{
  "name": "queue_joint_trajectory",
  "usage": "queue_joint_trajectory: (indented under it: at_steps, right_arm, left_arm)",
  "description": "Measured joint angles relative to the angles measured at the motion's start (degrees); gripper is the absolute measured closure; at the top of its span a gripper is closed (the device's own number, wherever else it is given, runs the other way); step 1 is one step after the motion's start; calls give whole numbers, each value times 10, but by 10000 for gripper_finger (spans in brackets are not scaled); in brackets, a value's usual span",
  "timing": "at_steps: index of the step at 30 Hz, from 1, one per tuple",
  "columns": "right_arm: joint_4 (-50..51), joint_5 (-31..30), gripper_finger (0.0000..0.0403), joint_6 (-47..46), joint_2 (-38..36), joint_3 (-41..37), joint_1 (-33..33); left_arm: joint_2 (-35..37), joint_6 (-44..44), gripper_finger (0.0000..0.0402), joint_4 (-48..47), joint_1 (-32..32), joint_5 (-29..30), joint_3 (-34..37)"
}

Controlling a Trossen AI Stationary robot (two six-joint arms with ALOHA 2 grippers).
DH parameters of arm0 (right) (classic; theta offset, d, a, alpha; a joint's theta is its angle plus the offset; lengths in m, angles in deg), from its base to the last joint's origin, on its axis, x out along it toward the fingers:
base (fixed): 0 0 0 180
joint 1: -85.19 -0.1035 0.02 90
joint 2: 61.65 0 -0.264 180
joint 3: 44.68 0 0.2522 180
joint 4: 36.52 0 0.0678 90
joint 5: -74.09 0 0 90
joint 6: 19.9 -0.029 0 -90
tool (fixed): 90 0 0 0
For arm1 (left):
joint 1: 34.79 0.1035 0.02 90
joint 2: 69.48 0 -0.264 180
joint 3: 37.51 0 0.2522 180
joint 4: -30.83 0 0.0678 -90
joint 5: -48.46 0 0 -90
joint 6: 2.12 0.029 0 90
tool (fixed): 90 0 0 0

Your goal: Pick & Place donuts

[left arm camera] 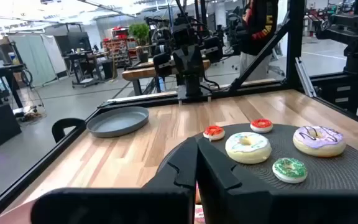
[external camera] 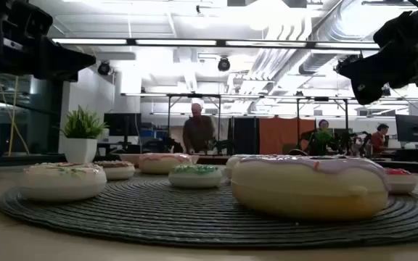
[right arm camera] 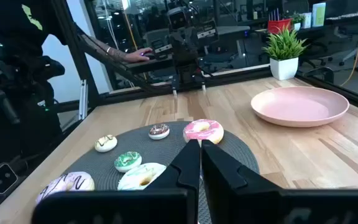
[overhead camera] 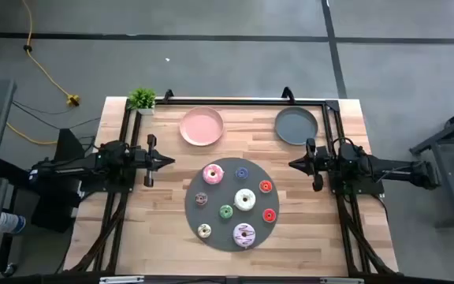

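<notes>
Several donuts lie flat on the dark grey round mat [overhead camera: 211, 217] at the table's middle: a pink one [overhead camera: 213, 173], a white one [overhead camera: 245, 199], a purple one [overhead camera: 244, 234], and smaller red [overhead camera: 266, 186], green [overhead camera: 226, 211], blue [overhead camera: 242, 172] and cream [overhead camera: 204, 230] ones. My left gripper [overhead camera: 171, 161] hovers shut over the table's left part, its tips pointing at the mat. My right gripper [overhead camera: 292, 164] hovers shut at the right, level with it. Neither holds anything. In the left wrist view the shut fingers [left arm camera: 196, 163] cover the mat's near part.
A pink plate [overhead camera: 202, 126] and a grey plate [overhead camera: 296, 125] stand at the far edge. A small potted plant [overhead camera: 142, 99] stands at the far left corner. A black frame [overhead camera: 227, 101] runs along the table's far and side edges. People show in the room behind.
</notes>
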Motion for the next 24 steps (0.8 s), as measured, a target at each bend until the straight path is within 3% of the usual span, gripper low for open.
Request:
queue_joint_trajectory:
  at_steps: [24]
  right_arm:
    - [0,0,393,0,0,0,0]
  left_arm:
    - [0,0,401,0,0,0,0]
